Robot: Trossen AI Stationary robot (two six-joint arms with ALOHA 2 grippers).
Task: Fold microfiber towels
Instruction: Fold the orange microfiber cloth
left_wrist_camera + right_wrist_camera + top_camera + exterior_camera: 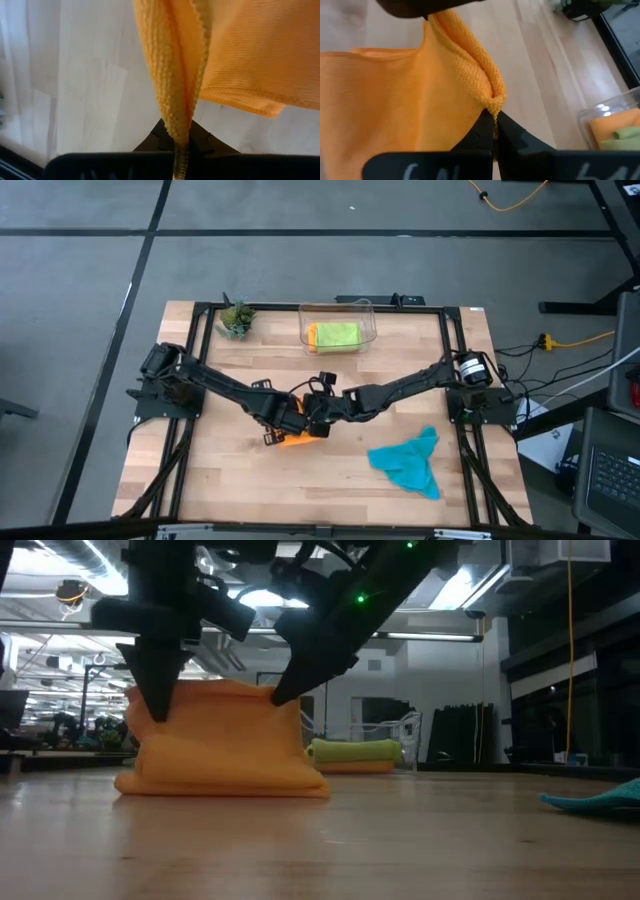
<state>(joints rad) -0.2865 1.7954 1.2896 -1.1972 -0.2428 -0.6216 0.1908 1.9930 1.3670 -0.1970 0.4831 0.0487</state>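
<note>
The orange towel (220,740) hangs between the two grippers at the middle of the table, its lower fold resting on the wood while its upper edge is lifted. The left gripper (181,150) is pressed together on one upper corner, the cloth bunched into a ridge that runs straight out from its fingertips. The right gripper (493,120) pinches the other upper corner, and the towel spreads away from it in a broad sheet towards the left gripper just beside it. In the high view the two grippers meet over the cloth, the left one (300,420) and the right one (325,418) almost touching, with the orange showing just below them. Well off to the right gripper's outer side, nearer the table's front edge, the teal towel (408,462) lies crumpled and flat. Beyond both grippers, towards the far edge, the clear bin (338,326) holds a folded lime green towel (336,334) lying on an orange one (606,125). Left of the bin stands the small potted plant (236,318).
</note>
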